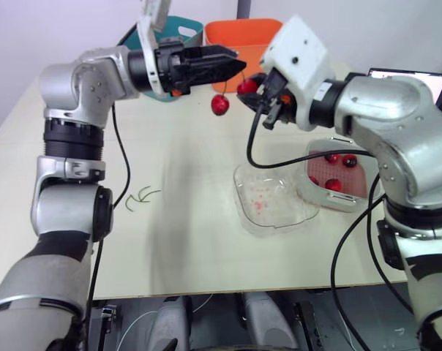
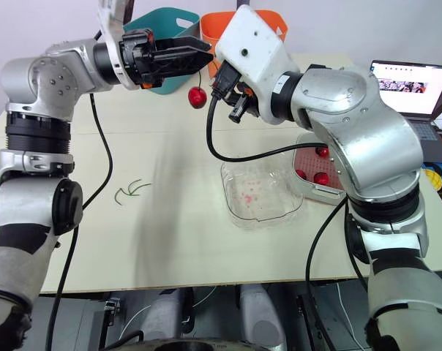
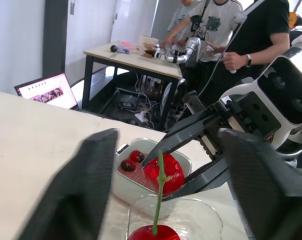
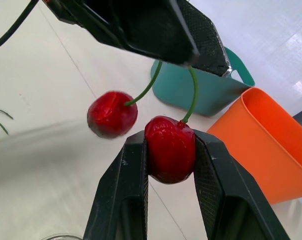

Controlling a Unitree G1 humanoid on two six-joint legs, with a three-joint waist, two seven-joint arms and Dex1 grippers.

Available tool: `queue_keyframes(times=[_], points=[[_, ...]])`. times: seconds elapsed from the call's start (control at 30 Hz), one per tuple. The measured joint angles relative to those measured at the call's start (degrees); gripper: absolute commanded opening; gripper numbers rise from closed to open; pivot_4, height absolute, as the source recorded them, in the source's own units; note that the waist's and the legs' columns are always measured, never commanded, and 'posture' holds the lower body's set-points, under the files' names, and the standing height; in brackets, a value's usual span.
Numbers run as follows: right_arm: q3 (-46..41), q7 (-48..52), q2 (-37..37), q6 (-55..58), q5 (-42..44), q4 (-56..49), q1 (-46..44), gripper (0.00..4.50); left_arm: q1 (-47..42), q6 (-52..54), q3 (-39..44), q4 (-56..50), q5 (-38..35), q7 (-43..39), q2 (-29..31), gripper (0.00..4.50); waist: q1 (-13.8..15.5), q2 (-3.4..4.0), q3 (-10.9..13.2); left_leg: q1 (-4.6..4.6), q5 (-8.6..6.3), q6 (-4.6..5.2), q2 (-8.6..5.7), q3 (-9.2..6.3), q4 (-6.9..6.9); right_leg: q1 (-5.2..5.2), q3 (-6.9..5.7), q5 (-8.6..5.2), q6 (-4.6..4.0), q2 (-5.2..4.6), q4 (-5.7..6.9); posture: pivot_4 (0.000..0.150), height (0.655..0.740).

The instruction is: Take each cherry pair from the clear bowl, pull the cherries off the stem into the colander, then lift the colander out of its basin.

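A cherry pair hangs above the table's far side. My left gripper (image 1: 236, 67) is closing on the joined green stems (image 4: 191, 95). One red cherry (image 1: 219, 104) dangles free below it. The other cherry (image 4: 170, 148) is clamped in my right gripper (image 1: 246, 88), which is shut on it just right of the left fingertips. The clear bowl (image 1: 272, 201) sits on the table at centre right, holding only juice spots. To its right, the pink colander (image 1: 338, 175) rests in its white basin (image 1: 317, 196) with four cherries inside.
Loose green stems (image 1: 140, 196) lie on the table to the left. A teal basket (image 1: 178, 29) and an orange bin (image 1: 239, 36) stand at the far edge. A laptop (image 2: 411, 84) is at the far right. People stand by another table (image 3: 136, 60).
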Motion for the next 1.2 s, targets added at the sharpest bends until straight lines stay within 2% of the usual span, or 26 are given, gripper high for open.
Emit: queue_keyframes(times=[0.2,0.43,0.47,0.5,0.63,1.2], points=[[-0.03,-0.68,0.07,0.5,0.73,0.01,-0.1,0.96,1.19,0.68,0.0,-0.42,0.06,0.34,0.04,0.04,0.04,0.0,0.0,0.0,0.0,0.0,0.0,0.0,0.0,0.0,0.0,0.0,0.0,0.0,0.0,0.15,0.74],[-0.72,-1.21,0.09,1.03,1.43,0.06,-0.25,0.96,2.0,0.54,0.03,-0.36,0.1,0.36,0.18,0.04,0.05,0.0,0.0,0.0,0.0,0.0,0.0,-0.01,0.0,0.0,0.0,0.0,0.0,0.0,0.0,0.15,0.74],[-0.91,-1.24,0.09,1.03,1.59,0.06,-0.26,0.96,2.0,0.46,0.03,-0.33,0.11,0.2,0.24,0.48,0.05,0.0,0.0,0.0,0.0,0.0,0.0,-0.01,0.0,0.0,0.0,0.0,0.0,0.0,0.0,0.15,0.74],[-1.09,-1.27,0.09,1.03,1.76,0.06,-0.26,0.96,2.02,0.4,0.02,-0.31,0.17,-0.01,0.27,0.68,0.04,0.0,0.0,0.0,0.0,0.0,0.0,-0.01,0.0,0.0,0.0,0.0,0.0,0.0,0.0,0.15,0.74],[-1.56,-1.48,0.08,1.03,2.13,0.06,-0.3,0.96,2.35,0.25,0.02,0.01,0.74,-0.35,0.47,2.02,0.02,0.0,0.0,0.0,0.0,0.0,0.0,-0.01,0.0,0.0,0.0,0.0,0.0,0.0,0.0,0.15,0.74],[-1.58,-2.24,0.08,1.99,3.78,0.06,-0.31,0.96,2.38,-1.55,0.86,2.0,1.04,-0.32,0.06,2.02,0.05,0.0,0.0,0.0,0.0,0.0,0.0,-0.01,0.0,0.0,0.0,0.0,-0.01,0.0,-0.01,0.15,0.74]])
